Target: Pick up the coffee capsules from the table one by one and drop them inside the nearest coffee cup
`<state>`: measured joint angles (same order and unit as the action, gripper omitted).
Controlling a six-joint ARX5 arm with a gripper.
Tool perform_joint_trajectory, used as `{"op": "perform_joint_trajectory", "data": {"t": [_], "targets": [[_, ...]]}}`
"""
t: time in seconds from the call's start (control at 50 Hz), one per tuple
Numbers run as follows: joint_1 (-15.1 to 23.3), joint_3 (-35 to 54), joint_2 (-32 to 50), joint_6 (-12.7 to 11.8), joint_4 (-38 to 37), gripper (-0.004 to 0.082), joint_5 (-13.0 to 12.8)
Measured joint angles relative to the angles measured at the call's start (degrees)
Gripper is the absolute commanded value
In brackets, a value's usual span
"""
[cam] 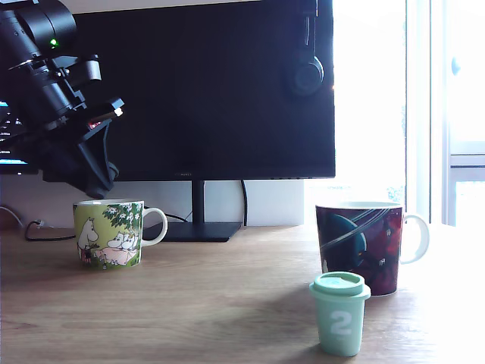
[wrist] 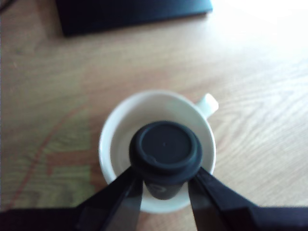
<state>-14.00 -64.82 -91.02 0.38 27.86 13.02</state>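
In the wrist view my gripper [wrist: 165,185] is shut on a dark grey coffee capsule [wrist: 165,148], held right above the white inside of a coffee cup [wrist: 118,139]. The exterior view shows the gripper [cam: 92,176] hanging above the green cartoon-print cup [cam: 110,232] at the left; the dark capsule is not discernible there. A mint green capsule [cam: 339,314] with a white 2 stands upright on the table near the front, just ahead of a dark patterned cup [cam: 362,244] at the exterior view's right.
A black monitor [cam: 204,87] on a stand [cam: 198,227] rises behind the cups, headphones [cam: 305,72] hanging on it. A cable [cam: 34,230] lies at the back left. The wooden table [cam: 212,303] spreads between the two cups.
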Motion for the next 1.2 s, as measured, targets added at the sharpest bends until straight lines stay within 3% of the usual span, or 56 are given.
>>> {"op": "perform_joint_trajectory", "data": {"t": [0.42,0.46,0.54,0.6,0.66,1.2], "targets": [[0.00,0.00,0.00,-0.02,-0.68,0.0137,0.00],[0.00,0.00,0.00,-0.02,-0.72,0.0230,0.00],[0.00,0.00,0.00,0.24,-0.85,0.0614,0.00],[0.00,0.00,0.00,0.46,-0.87,0.0810,-0.13],[0.00,0.00,0.00,0.17,-0.85,0.0770,-0.24],[0.00,0.00,0.00,1.33,-0.87,0.0731,0.42]]}}
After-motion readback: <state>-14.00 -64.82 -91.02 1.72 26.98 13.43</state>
